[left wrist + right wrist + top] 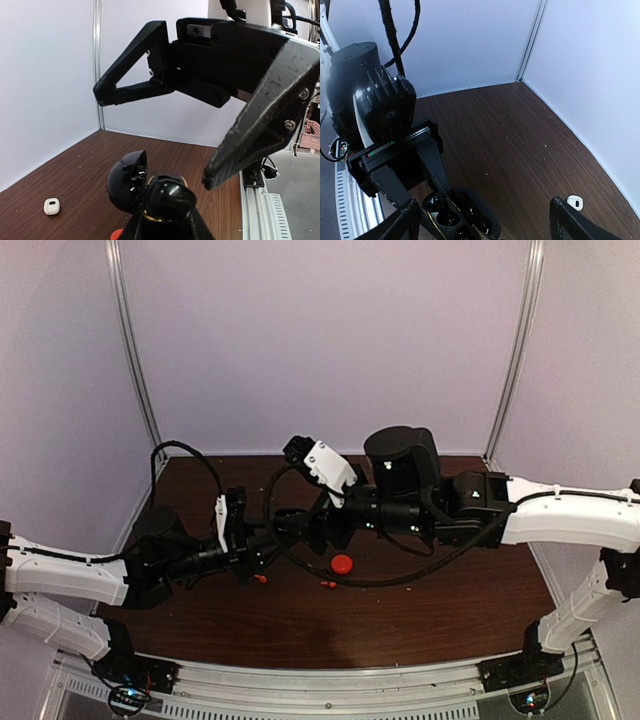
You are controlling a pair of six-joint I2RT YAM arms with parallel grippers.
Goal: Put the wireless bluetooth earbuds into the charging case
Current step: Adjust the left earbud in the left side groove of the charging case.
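My left gripper (167, 216) is shut on a black charging case (169, 196) and holds it up above the table with its lid (126, 181) swung open. In the right wrist view the case (470, 216) shows its wells, and a glossy black lump like an earbud (434, 201) sits at one end. My right gripper (485, 202) is open, one finger on each side of the case and touching nothing. Its two fingers (131, 84) spread wide above the case in the left wrist view. From above, both grippers meet at mid-table (298, 530). Two small red earbuds (262, 579) (327, 584) lie on the table.
A red round case (342, 563) lies on the brown table just in front of the grippers. A small white case (51, 206) (575, 201) rests near the wall. White walls close in the table's back and sides. A black cable (380, 575) loops under the right arm.
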